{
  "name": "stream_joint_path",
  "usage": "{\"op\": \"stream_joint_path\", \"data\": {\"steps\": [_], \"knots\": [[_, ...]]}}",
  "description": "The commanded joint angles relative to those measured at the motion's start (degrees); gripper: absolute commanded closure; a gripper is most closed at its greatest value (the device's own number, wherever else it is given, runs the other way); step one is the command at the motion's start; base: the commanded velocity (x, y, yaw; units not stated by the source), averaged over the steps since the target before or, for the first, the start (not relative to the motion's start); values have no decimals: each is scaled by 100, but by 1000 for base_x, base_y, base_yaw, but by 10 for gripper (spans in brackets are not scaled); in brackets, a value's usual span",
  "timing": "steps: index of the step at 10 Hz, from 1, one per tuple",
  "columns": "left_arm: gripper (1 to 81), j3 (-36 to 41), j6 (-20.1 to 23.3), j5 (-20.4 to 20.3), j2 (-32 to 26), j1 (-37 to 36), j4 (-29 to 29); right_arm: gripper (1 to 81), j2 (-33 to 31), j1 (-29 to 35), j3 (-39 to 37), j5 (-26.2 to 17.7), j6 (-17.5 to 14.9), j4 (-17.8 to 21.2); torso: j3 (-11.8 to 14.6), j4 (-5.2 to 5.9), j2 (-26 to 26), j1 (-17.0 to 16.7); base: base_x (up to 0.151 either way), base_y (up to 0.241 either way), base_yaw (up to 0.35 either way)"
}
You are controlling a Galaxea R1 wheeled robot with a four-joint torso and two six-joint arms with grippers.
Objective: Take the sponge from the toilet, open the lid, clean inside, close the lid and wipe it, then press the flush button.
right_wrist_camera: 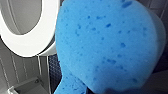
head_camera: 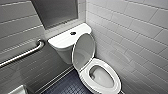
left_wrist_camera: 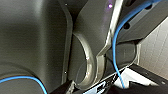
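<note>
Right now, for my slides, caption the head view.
Toilet with lid raised, seat down, flush button atop the tank, grab bar on tiled wall.

Quick headcount
I'm seeing one toilet (head_camera: 62, 42), one lid (head_camera: 83, 51), one flush button (head_camera: 73, 33), one sponge (right_wrist_camera: 105, 45), one grab bar (head_camera: 22, 56).

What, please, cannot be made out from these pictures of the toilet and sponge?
- Right wrist view: the sponge, close to the camera, hides how it is held; its edges are cut off.
- Head view: the flush button is too small for detail; the raised lid hides part of the tank.
- Left wrist view: the robot's dark parts hide most surroundings.
</note>
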Motion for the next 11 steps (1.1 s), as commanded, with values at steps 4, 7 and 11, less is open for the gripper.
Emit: {"op": "stream_joint_path", "data": {"steps": [4,7,11], "knots": [[10,110,16,-78,-213,217,-23,811,-96,334,10,-481,-10,-222,0,0,619,-397,0,0,0],[10,110,16,-113,-240,200,-23,811,63,299,-149,-533,-19,-221,260,0,571,-356,0,0,0],[10,136,-28,-122,-390,59,-23,811,177,-166,-342,-454,-19,-722,384,0,761,-463,0,0,0]]}}
